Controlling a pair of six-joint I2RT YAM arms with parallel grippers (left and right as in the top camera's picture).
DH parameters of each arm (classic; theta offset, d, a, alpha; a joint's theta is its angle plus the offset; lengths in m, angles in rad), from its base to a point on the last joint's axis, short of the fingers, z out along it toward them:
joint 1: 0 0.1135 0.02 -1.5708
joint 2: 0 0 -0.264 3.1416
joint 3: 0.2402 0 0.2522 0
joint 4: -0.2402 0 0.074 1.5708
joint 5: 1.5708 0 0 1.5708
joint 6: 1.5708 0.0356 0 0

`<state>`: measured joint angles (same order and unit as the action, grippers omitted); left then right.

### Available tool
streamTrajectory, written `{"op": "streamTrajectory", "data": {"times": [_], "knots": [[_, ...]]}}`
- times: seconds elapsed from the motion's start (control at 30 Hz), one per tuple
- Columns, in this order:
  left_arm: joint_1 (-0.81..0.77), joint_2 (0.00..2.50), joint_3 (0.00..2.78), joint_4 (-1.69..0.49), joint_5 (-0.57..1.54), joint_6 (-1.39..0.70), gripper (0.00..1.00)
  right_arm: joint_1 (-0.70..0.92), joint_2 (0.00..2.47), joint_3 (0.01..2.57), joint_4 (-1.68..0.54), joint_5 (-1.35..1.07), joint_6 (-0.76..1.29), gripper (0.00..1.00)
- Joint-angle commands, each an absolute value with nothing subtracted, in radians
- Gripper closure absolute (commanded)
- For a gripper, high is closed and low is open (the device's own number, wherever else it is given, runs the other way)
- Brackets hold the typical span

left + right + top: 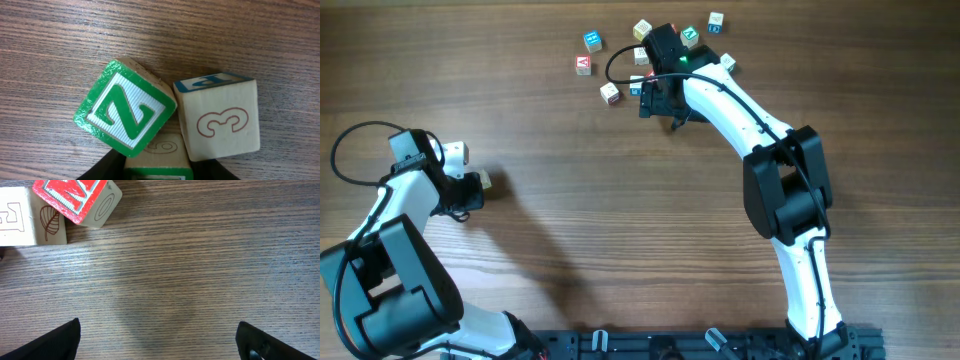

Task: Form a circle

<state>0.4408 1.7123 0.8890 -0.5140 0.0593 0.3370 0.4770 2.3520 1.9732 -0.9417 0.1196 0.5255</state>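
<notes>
Three cubes are all the circle amounts to so far: a tight cluster (160, 107) on the left arm's side of the table (620, 230), no ring. It sits right at my left gripper (477, 187).

In the left wrist view the third cube (157, 155) is between the fingers (102, 171), which look close on its two sides. I read that as not yet a grip, though only the finger edges show. Straight ahead of the jaws are two more:
- the Z cube (125, 112), turned corner-on
- the 3 cube (220, 122), squared up just beside it

Both crowd the third cube. The Z cube overlaps its top edge in view; I can't tell if it leans on it. Cubes have no long axis, so approach angle only matters for the neighbours.

The right gripper (160, 342) is released, jaws at full spread with only bare wood between them. It hangs over the scatter of letter cubes (592, 41) at the far edge, well apart from the cluster. A red-faced cube (75, 200) and a pale leaf-marked cube (25, 225) lie ahead and left of its jaws, touching each other.

My read: the left arm is nearer the cluster and the right arm is nearer the supply. The next move turns on that gap, since anything the right picks must cross to the left side. One risk is that closing on the left nudges the Z cube.
</notes>
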Motion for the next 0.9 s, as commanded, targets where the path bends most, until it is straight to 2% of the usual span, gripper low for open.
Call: {"op": "streamTrajectory", "data": {"times": [0.0, 0.37, 0.47, 0.5, 0.57, 0.73, 0.87], "knots": [[0.443, 1.732, 0.875, -0.514, 0.082, 0.333, 0.5, 0.48, 2.315, 1.97, -0.939, 0.107, 0.523, 0.0], [0.443, 1.732, 0.875, -0.546, 0.082, 0.336, 0.47, 0.48, 2.315, 1.97, -0.938, 0.107, 0.524, 0.0], [0.443, 1.732, 0.875, -0.567, 0.082, 0.336, 0.43, 0.48, 2.315, 1.97, -0.935, 0.107, 0.524, 0.0], [0.443, 1.732, 0.875, -0.578, 0.083, 0.336, 0.4, 0.48, 2.315, 1.97, -0.935, 0.107, 0.523, 0.0], [0.443, 1.732, 0.875, -0.596, 0.086, 0.336, 0.28, 0.48, 2.315, 1.97, -0.934, 0.107, 0.524, 0.0], [0.443, 1.71, 0.875, -0.631, 0.162, 0.363, 0.05, 0.48, 2.315, 1.97, -0.931, 0.107, 0.524, 0.0], [0.443, 1.62, 0.875, -0.697, 0.168, 0.361, 0.02, 0.48, 2.315, 1.97, -0.93, 0.107, 0.523, 0.0]]}}
